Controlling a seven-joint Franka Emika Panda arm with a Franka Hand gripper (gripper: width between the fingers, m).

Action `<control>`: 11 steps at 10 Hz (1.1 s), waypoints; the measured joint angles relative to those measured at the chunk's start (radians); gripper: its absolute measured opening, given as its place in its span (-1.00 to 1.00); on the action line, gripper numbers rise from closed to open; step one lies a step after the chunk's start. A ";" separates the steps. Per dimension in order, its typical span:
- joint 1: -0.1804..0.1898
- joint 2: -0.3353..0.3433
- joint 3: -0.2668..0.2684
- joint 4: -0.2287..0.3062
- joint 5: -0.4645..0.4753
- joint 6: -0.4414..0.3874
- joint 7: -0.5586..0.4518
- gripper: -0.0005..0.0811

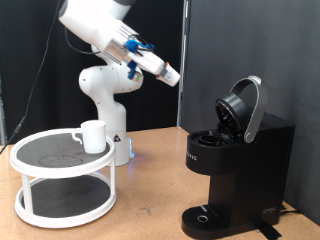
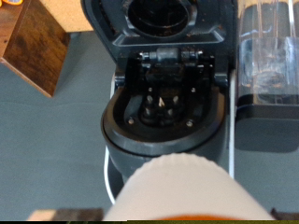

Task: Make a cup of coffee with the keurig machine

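The keurig machine [image 1: 240,150] stands at the exterior view's right with its rounded lid [image 1: 245,105] hinged up and open. The wrist view looks down on it: the open pod chamber [image 2: 163,14] and the underside of the lid [image 2: 163,107]. My gripper [image 1: 172,75] is high in the air, up and to the exterior view's left of the machine. A pale rounded pod [image 2: 182,191] fills the wrist view close to the camera, held above the machine; it hides my fingers. The white cup [image 1: 93,135] stands on the top tier of the tray stand, far from the gripper.
The white round two-tier tray stand [image 1: 65,175] is at the exterior view's left on the wooden table. The robot's white base [image 1: 105,110] stands behind it. The machine's clear water tank [image 2: 266,56] and a wooden box [image 2: 33,47] show in the wrist view.
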 joint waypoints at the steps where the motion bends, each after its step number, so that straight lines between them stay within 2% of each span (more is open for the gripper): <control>1: 0.009 0.024 0.021 0.010 0.000 0.024 0.000 -0.28; 4: 0.037 0.075 0.054 0.031 0.033 0.069 -0.015 -0.28; 7: 0.042 0.086 0.075 0.028 0.034 0.129 -0.047 -0.28; 11: 0.042 0.117 0.089 0.034 0.029 0.121 -0.015 -0.28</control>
